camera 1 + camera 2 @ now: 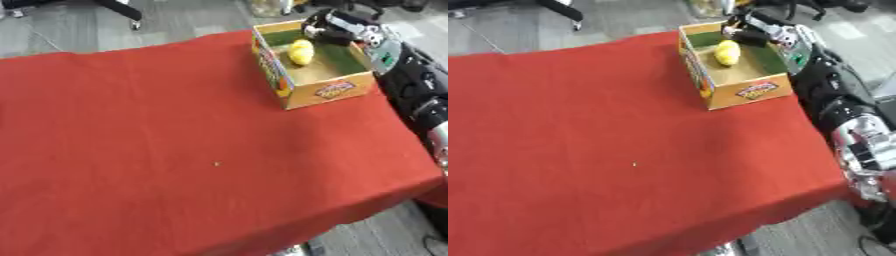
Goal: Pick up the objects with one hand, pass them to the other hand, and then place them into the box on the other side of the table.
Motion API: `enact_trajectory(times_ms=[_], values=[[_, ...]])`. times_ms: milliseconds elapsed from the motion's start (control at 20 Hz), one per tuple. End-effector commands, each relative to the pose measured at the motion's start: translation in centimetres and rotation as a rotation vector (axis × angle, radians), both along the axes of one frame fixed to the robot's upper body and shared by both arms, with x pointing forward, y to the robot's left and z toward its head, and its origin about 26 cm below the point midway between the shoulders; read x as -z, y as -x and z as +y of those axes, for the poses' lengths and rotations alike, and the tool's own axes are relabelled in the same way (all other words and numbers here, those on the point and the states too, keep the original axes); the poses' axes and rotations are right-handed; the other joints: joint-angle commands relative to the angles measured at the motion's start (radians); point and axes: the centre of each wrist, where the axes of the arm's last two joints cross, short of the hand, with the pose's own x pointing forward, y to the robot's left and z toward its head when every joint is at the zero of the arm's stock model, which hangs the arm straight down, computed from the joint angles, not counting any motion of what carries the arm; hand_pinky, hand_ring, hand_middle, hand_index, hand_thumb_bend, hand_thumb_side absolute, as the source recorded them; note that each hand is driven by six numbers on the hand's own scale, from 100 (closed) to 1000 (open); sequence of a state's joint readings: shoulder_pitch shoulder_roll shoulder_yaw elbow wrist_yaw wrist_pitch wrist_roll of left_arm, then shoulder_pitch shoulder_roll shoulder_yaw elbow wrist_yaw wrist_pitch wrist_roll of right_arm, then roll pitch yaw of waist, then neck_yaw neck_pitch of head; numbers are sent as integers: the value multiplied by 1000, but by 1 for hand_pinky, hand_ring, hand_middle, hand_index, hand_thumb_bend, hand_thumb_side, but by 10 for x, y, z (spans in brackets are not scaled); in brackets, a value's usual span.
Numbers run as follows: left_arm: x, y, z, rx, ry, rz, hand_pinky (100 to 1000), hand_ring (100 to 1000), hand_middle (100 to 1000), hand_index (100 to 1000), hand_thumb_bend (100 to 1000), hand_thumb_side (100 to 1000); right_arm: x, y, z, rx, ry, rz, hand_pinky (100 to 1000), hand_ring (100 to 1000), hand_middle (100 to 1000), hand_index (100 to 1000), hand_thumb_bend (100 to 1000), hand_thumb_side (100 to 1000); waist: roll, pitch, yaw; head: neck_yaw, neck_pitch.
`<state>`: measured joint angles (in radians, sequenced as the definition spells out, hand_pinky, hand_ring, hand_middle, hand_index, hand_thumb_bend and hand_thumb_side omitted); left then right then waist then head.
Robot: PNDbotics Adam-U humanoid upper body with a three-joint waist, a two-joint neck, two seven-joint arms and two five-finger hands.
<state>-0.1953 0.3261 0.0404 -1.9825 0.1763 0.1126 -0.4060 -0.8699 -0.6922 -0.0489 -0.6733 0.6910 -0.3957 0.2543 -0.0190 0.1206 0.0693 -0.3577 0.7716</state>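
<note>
round yellow object in box, under right robot hand.

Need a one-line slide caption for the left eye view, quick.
Right hand hovers over the far end of the open cardboard box, a yellow object lying inside, on the red-covered table.

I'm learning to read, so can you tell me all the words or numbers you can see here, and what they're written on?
Front of the cardboard box: a red and yellow logo, too blurred to read.
Left side of the box: colourful print, too blurred to read.
Right hand over the box: no words show.
Yellow object in the box: no words show.
Red tablecloth: nothing written.
So nothing here can be read.
</note>
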Motion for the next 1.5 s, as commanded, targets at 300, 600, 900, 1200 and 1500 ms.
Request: enact_trajectory(times_ms=[300,600,900,1200,1500], values=[[-8,2,4,-18,-4,-31,864,753,704,790,624,629,-42,7,12,-174,-19,-232,930,875,846,918,100,199,-14,-4,-2,18,-2],[-11,2,10,-67,-9,-47,863,753,702,789,621,625,-58,26,74,-440,-18,-431,914,867,831,946,100,219,-11,-1,-13,60,-2],[-19,1,21,-159,-32,-80,859,750,699,787,618,618,-45,61,155,-682,-111,-530,901,841,799,935,100,265,0,0,-29,181,-2],[-25,-3,31,-219,-95,-112,857,751,699,788,617,615,-13,95,216,-868,-269,-500,903,834,780,960,100,359,9,0,-49,343,-2],[-24,-7,40,-262,-167,-111,856,751,701,790,614,616,1,110,242,-950,-348,-474,900,822,761,959,100,412,15,-3,-66,439,-2]])
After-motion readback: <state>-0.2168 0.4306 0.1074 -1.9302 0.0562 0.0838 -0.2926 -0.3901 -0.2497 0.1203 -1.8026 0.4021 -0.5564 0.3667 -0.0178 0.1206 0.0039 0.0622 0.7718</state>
